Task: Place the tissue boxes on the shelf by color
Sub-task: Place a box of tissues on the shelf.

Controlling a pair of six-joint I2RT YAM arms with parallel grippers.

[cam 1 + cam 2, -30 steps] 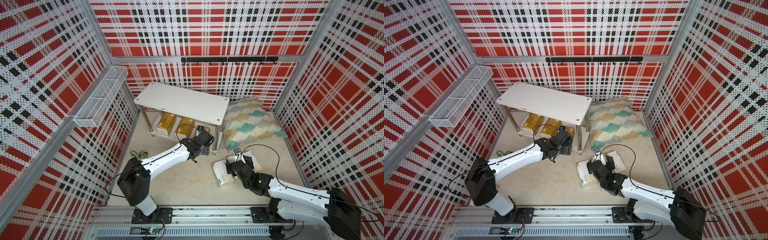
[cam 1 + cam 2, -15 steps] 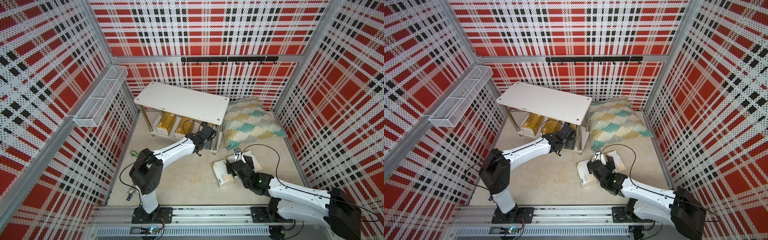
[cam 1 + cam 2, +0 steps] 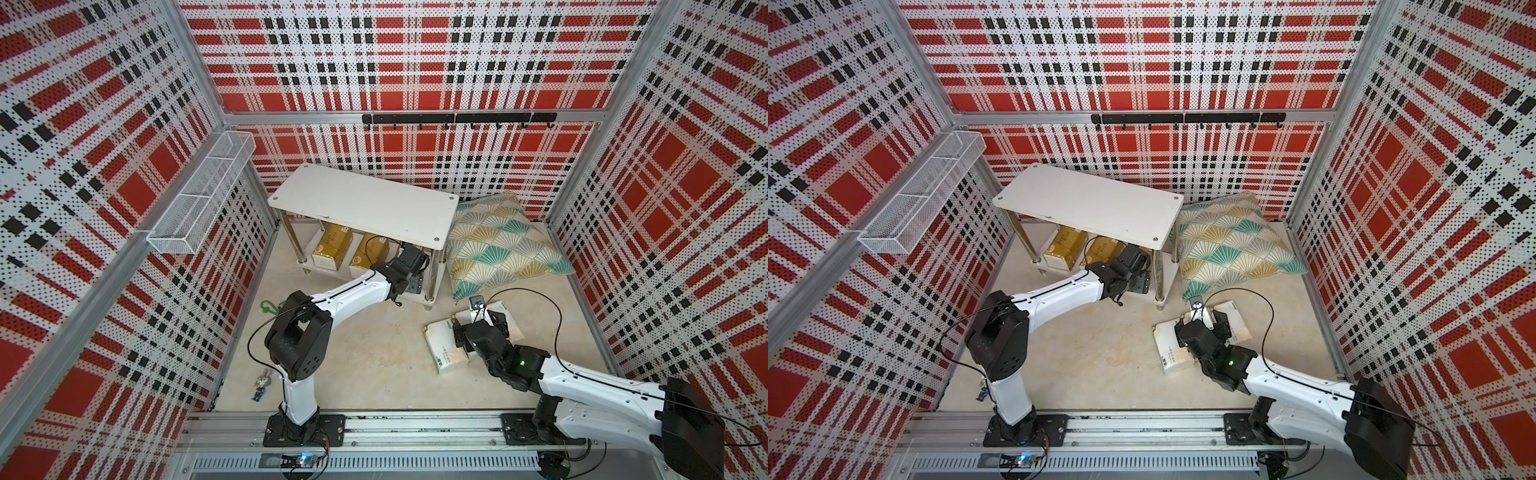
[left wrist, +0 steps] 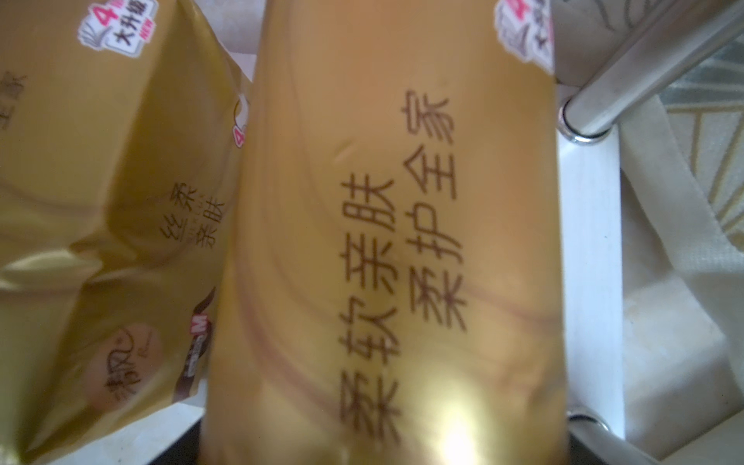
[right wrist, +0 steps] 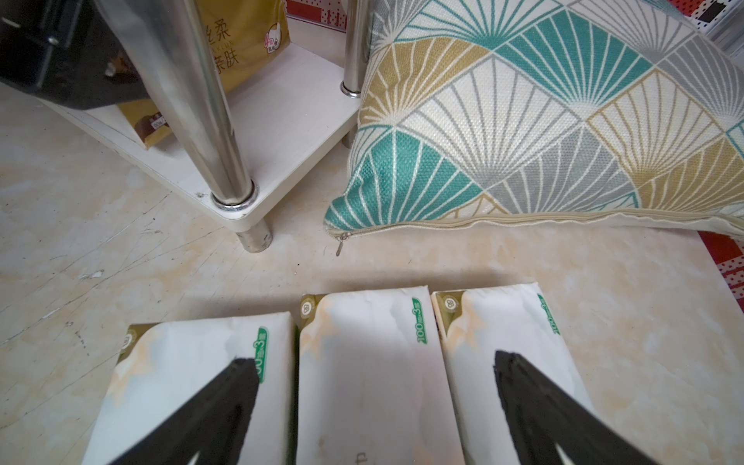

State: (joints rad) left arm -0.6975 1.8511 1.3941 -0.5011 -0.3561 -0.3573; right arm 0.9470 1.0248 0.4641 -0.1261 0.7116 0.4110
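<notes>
The shelf [image 3: 365, 203] stands at the back. Two gold tissue boxes [image 3: 332, 245] [image 3: 370, 251] lie on its lower board. My left gripper [image 3: 411, 257] reaches under the top board, shut on a third gold tissue box [image 4: 382, 241]. That box lies low over the lower board [image 4: 587, 241], beside a gold neighbour [image 4: 120, 201]. Three white tissue boxes lie side by side on the floor [image 5: 181, 354] [image 5: 370, 342] [image 5: 499, 322]. My right gripper [image 5: 372, 360] hovers open above them, its fingers straddling the middle one.
A fan-patterned pillow [image 3: 503, 245] leans against the shelf's right end, close to the white boxes. A chrome leg [image 5: 217, 141] stands at the shelf's near right corner. A wire basket [image 3: 203, 199] hangs on the left wall. Small bits [image 3: 268, 307] lie on the floor near the left arm.
My left arm has stretched further toward the shelf, carrying the gold tissue box deeper under the top board. The right arm and the white boxes have not moved.
</notes>
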